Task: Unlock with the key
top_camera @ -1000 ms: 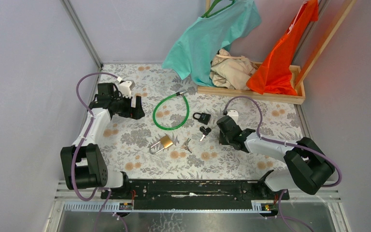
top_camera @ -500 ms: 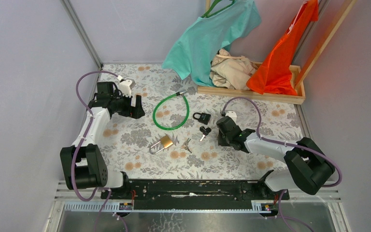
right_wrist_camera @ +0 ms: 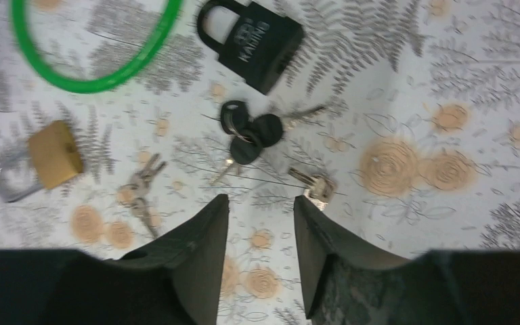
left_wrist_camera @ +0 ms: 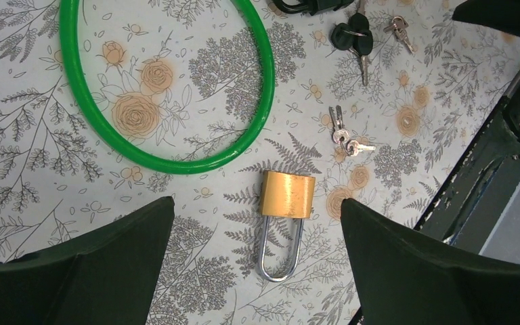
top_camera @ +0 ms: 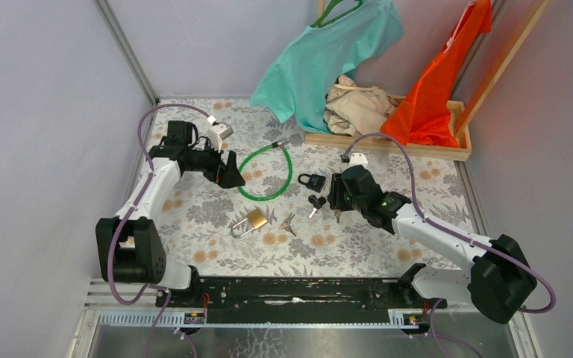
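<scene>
1. Two tools, both empty: the right tool [right_wrist_camera: 261, 203] has its fingers a little apart with nothing between them, and the left tool [left_wrist_camera: 256, 203] is spread wide.
2. Just beside the right tool's fingers lies a loose silver key [right_wrist_camera: 315, 186]. Beyond it is a bunch of black-headed keys [right_wrist_camera: 247, 135], and past that the black padlock [right_wrist_camera: 257, 44], flat on the counter [top_camera: 194, 216].
3. Below the left tool lies a brass padlock [left_wrist_camera: 288, 194], with a small pair of keys [left_wrist_camera: 345, 139] near it.
4. The step in hand looks like fetching a key; no key is in any lock yet.
5. The next move probably calls for the right tool to drop and pinch one key by its head, leaving the blade free. I cannot tell which key fits which lock.
6. A thin key lying flat may slide instead of lifting.
7. A green cable loop [right_wrist_camera: 95, 86] lies beside the black padlock. The wooden tray [top_camera: 388, 147] of clothes sits well apart at the back.
</scene>
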Action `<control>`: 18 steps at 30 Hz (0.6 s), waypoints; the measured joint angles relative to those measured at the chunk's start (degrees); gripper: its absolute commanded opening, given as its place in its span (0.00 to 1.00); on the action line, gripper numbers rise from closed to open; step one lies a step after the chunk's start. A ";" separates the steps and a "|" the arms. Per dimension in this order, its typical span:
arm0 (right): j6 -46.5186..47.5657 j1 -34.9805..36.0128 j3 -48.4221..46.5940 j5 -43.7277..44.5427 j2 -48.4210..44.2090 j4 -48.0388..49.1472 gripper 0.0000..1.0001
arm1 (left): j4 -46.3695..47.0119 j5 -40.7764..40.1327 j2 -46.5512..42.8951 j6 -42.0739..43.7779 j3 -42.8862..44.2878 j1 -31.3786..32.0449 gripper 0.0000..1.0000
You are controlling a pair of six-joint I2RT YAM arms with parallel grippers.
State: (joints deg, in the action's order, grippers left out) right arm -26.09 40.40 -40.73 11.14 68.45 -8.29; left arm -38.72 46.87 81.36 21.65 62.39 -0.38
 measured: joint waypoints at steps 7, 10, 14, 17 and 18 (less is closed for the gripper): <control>-1.44 -0.04 1.22 3.28 8.24 -1.44 0.50 | -2.25 0.28 1.75 1.49 0.92 -0.02 1.00; -1.42 -0.07 1.09 3.43 13.20 -1.33 0.53 | -2.73 0.26 1.73 2.12 0.92 -0.02 1.00; -1.33 -0.07 -0.09 4.52 17.40 -1.33 0.54 | -3.37 0.26 1.14 2.84 0.92 -0.02 1.00; -1.20 -0.07 -1.27 5.40 18.99 -1.18 0.51 | -3.54 0.26 0.11 3.28 0.92 -0.02 1.00; -1.14 -0.07 -1.55 5.79 19.39 -1.11 0.48 | -3.58 0.26 -0.24 3.41 0.92 -0.02 1.00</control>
State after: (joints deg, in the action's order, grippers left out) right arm -27.22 40.34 -42.28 16.93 87.83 -9.41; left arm -42.30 47.13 81.12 25.06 63.31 -0.40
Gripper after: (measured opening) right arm 0.532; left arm 0.998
